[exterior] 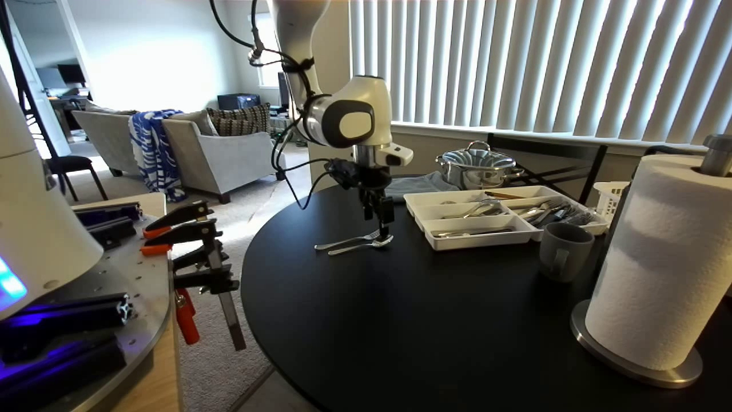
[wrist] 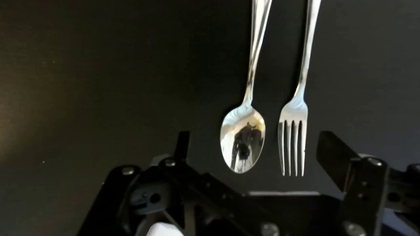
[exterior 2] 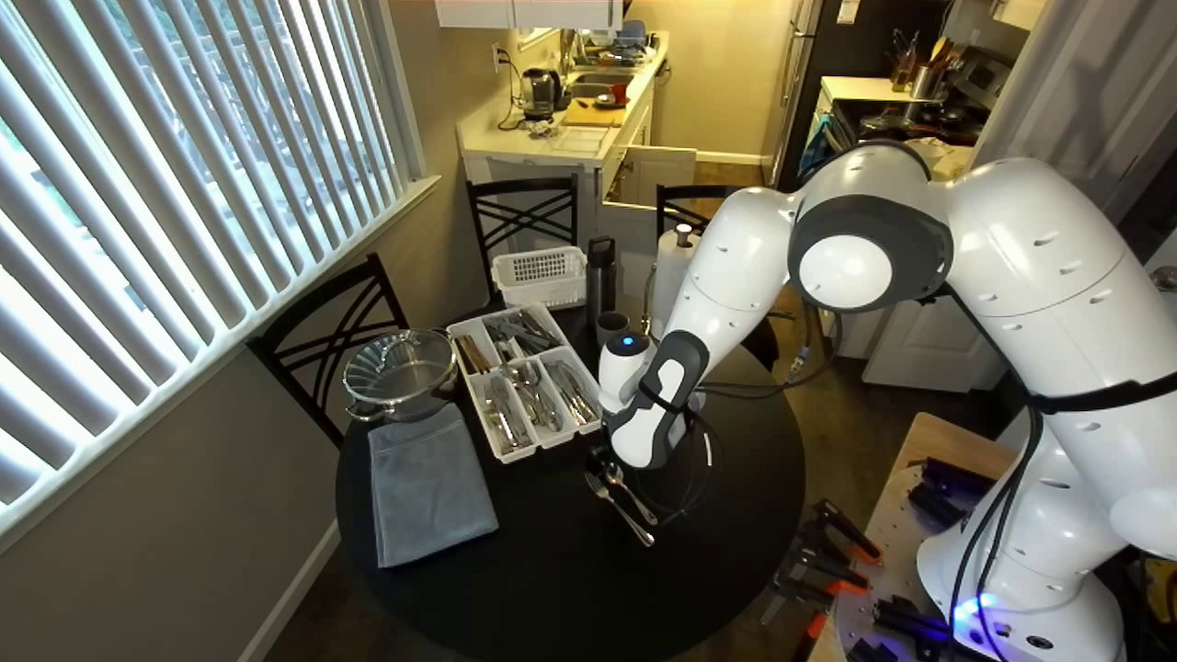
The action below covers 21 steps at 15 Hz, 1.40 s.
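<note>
In the wrist view my gripper (wrist: 256, 146) is open, its black fingers standing wide apart. Between them, seen from above, lie the bowl of a shiny spoon (wrist: 242, 141) and the tines of a metal fork (wrist: 293, 137). Neither is gripped. Both lie on the black round table (exterior 2: 552, 588), side by side with handles pointing roughly the same way. In an exterior view the gripper (exterior: 381, 220) points down just over the heads of the spoon (exterior: 382, 242) and fork (exterior: 343, 242). Whether the fingertips touch the table I cannot tell.
Close beside the gripper stands a white cutlery tray (exterior: 477, 243) with several compartments of utensils. A grey folded cloth (exterior 2: 430, 487), a steel pot with steamer (exterior 2: 400, 377), a grey mug (exterior: 565, 252), a paper towel roll (exterior: 657, 257), a dark bottle (exterior 2: 601, 280) and a white basket (exterior 2: 542, 292) surround it.
</note>
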{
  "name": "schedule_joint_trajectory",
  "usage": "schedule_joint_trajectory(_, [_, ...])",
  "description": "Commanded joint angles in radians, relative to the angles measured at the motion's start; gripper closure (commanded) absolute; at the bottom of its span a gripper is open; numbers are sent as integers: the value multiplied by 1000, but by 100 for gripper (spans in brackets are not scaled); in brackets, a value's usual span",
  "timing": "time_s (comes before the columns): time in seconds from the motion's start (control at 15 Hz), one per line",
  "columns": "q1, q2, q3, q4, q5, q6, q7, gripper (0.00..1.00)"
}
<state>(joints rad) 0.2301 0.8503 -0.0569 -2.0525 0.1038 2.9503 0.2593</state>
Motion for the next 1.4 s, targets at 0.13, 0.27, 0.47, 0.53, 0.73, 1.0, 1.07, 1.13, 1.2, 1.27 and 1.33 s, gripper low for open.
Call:
schedule_joint_trajectory(0.13, [81, -161, -95, -148, -4, 70, 52, 0])
schedule_joint_trajectory(0.27, [68, -173, -94, -141, 7, 101, 52, 0])
schedule_joint_trajectory(0.47, [21, -161, -68, -88, 29, 160, 45, 0])
schedule_joint_trajectory(0.53, [2, -148, -59, -60, 39, 183, 42, 0])
schedule_joint_trajectory(0.73, [-28, -98, -64, 32, 64, 202, 45, 0])
schedule_joint_trajectory(1.0, [-98, 10, -19, 188, 84, 176, 38, 0])
schedule_joint_trajectory(1.07, [-112, 39, -8, 224, 86, 170, 36, 0])
schedule_joint_trajectory(1.13, [-122, 72, 0, 263, 87, 161, 36, 0])
schedule_joint_trajectory(1.2, [-128, 99, 4, 295, 89, 153, 38, 0])
schedule_joint_trajectory(1.27, [-133, 125, 8, 325, 90, 146, 39, 0])
schedule_joint_trajectory(1.33, [-136, 149, 10, 350, 92, 142, 40, 0])
